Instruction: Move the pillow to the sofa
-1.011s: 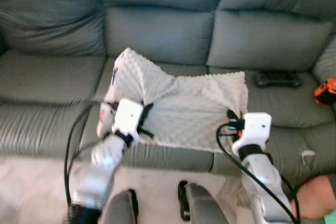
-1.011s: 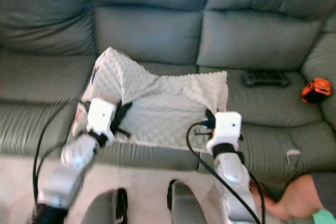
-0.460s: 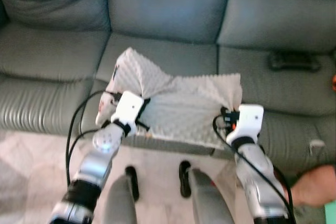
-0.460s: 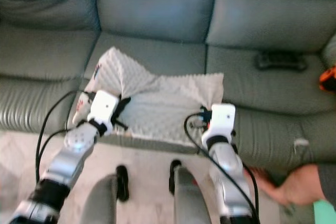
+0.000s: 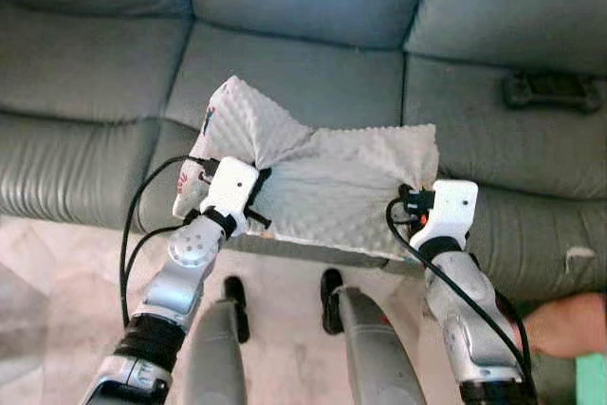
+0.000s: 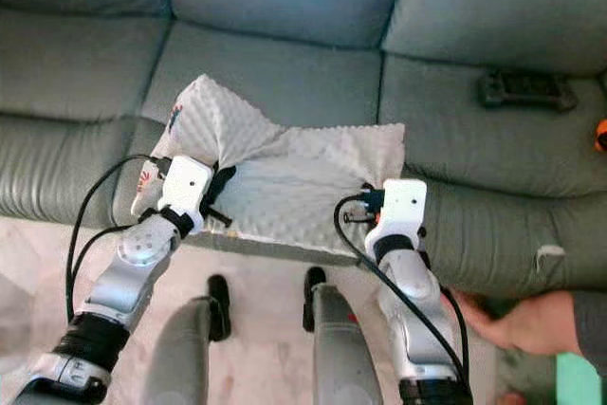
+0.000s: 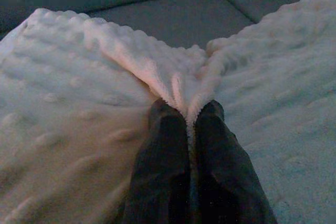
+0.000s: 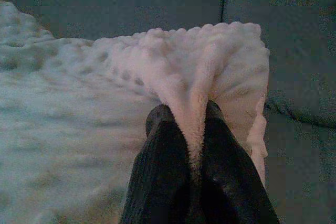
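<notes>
Over the sofa's (image 5: pixel 303 82) near edge, each hand, left (image 7: pixel 186 116) and right (image 8: pixel 190 114), pinches a pillow (image 5: pixel 332 187) fold; thin pinches might slip, dropping it floorward.

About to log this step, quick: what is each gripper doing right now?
Left gripper: shut, pinching a fold of the white pillow.
Right gripper: shut, pinching the pillow's other edge, over the sofa seat.

Person's hand (image 6: pixel 531 322): cut off at frame edge. Orange object (image 6: pixel 601 135): mostly out of frame, unidentifiable. Pillow (image 5: pixel 322 187) print: partly folded under, illegible.
</notes>
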